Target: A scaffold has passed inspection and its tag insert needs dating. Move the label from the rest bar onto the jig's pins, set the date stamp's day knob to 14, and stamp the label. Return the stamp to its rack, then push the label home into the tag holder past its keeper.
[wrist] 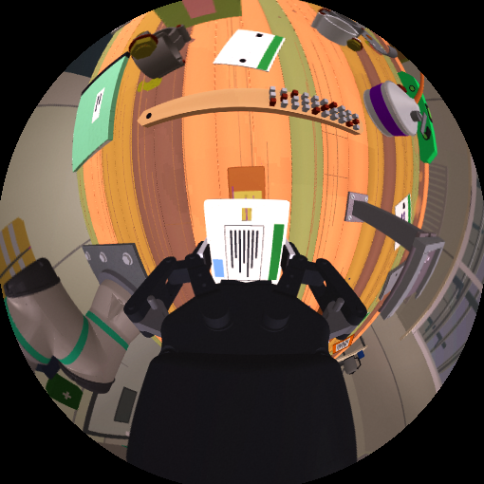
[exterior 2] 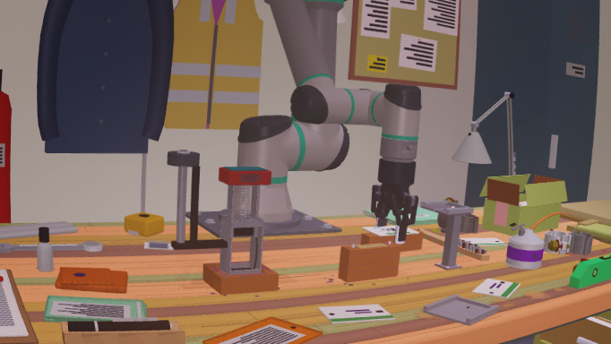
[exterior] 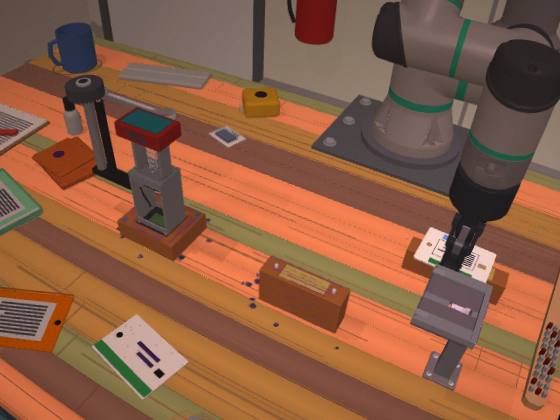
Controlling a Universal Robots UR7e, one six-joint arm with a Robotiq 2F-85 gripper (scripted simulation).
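Note:
On the right of the bench the white label (exterior: 456, 254) (wrist: 246, 241) lies flat on the brown rest bar (exterior: 420, 262) (exterior 2: 390, 239), and my gripper (exterior: 461, 252) (exterior 2: 394, 224) (wrist: 246, 265) is lowered over it, closed on the label's two long edges. The label has a barcode, a green stripe and a blue corner patch. The grey tag holder (exterior: 452, 305) (exterior 2: 449, 210) stands on a post just in front of the bar. The brown jig (exterior: 303, 292) (exterior 2: 368, 261) sits mid-bench. The red-topped date stamp (exterior: 148, 129) (exterior 2: 244, 175) stands in its rack (exterior: 161, 227) to the left.
The arm's base plate (exterior: 385, 145) lies behind the rest bar. A wooden strip with pegs (exterior: 544, 365) (wrist: 251, 107) lies to the right, a grey tray (exterior 2: 460, 309) and loose cards (exterior: 140, 361) near the front edge, and a post stand (exterior: 92, 125) behind the stamp rack.

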